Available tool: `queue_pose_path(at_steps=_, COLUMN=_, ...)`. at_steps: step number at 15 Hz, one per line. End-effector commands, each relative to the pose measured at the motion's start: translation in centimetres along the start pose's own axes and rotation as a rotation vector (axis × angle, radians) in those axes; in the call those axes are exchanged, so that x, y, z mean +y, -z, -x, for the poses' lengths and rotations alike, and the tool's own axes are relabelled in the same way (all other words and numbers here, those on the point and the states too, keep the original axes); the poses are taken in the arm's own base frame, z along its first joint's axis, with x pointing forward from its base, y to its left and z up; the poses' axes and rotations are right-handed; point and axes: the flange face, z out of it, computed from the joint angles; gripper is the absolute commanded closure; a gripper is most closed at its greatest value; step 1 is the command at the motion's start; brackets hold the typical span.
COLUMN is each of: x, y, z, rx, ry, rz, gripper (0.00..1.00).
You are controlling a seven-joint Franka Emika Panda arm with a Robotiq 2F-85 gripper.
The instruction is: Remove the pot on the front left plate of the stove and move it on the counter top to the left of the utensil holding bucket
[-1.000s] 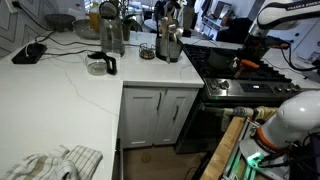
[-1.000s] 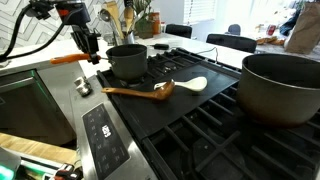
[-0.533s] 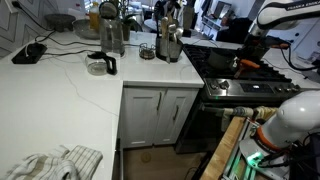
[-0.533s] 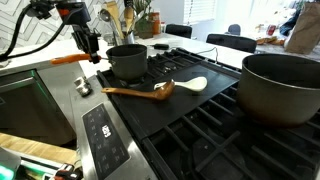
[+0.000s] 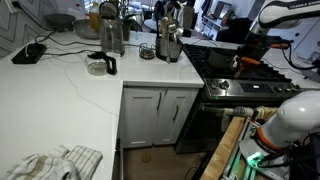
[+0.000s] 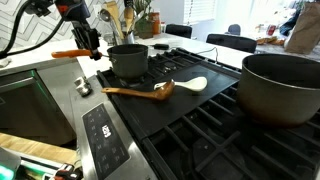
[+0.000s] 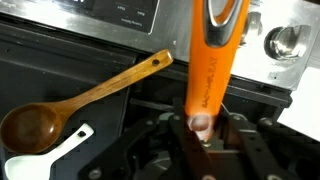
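Observation:
A small dark pot (image 6: 127,62) with a long orange handle (image 6: 68,53) sits on the front left burner of the black stove (image 6: 200,120). My gripper (image 6: 90,42) is shut on that handle. In the wrist view the handle (image 7: 212,60) runs down between the fingers of the gripper (image 7: 203,135). In an exterior view the pot (image 5: 243,62) is small, under the arm. The metal utensil bucket (image 5: 168,45) stands on the white counter (image 5: 70,90) beside the stove; it also shows behind the pot (image 6: 115,20).
A wooden spoon (image 6: 135,91) and a white spoon (image 6: 190,85) lie on the stove in front of the pot. A large dark pot (image 6: 285,85) fills the back right burner. Jars and a glass mug (image 5: 100,65) stand on the counter, and a cloth (image 5: 55,162) lies near its edge.
The orange handle and my gripper have risen slightly. The pot body looks almost unmoved.

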Motion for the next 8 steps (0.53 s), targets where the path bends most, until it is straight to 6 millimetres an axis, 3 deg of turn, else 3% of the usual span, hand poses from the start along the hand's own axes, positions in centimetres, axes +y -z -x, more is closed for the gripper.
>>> queue_pose_path(at_steps=1, x=0.7, y=2.5, z=0.4, rx=0.089, ry=0.002, rz=0.014, gripper=0.92)
queue_pose_path(at_steps=8, x=1.3, y=5.0, z=0.7, rx=0.211, ry=-0.033, rz=0.021, gripper=0.92)
